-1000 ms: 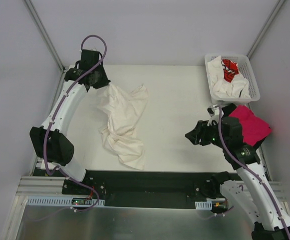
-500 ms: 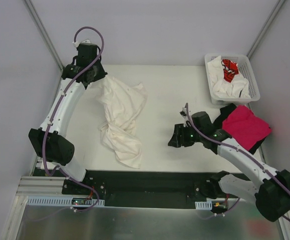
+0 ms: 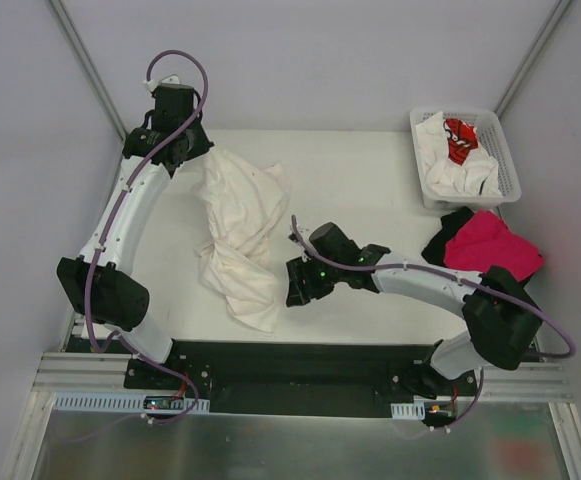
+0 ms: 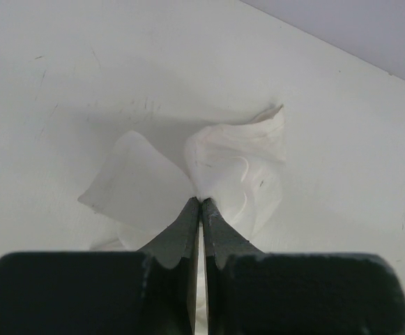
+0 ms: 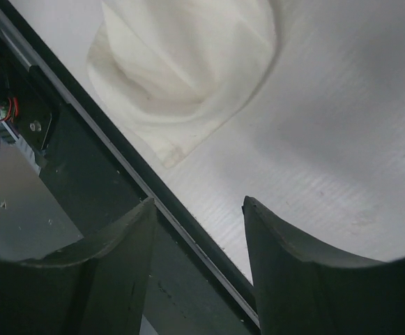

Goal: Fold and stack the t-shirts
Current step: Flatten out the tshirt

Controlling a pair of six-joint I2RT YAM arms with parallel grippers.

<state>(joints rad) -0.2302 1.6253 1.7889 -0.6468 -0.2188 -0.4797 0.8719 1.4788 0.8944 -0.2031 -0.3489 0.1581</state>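
Fingers of L gripper (image 4: 200, 202) clamped on cream tee (image 3: 240, 230).
R gripper (image 5: 199, 202) fingers apart, empty, just beside tee's near end.

My right claw (image 3: 298, 283) hangs with its jaws apart just beside the near hem of the crumpled cream t-shirt (image 3: 240, 240), close to the dark front rail (image 5: 118, 181). Bare surface (image 3: 370, 180) lies open from that shirt across to the basket (image 3: 511, 170) in the far right corner. The magenta t-shirt (image 3: 492, 250), lying on the black t-shirt (image 3: 450, 232), blocks the right edge. My left claw (image 4: 200, 202), pinched on the cloth, fills the far left corner.
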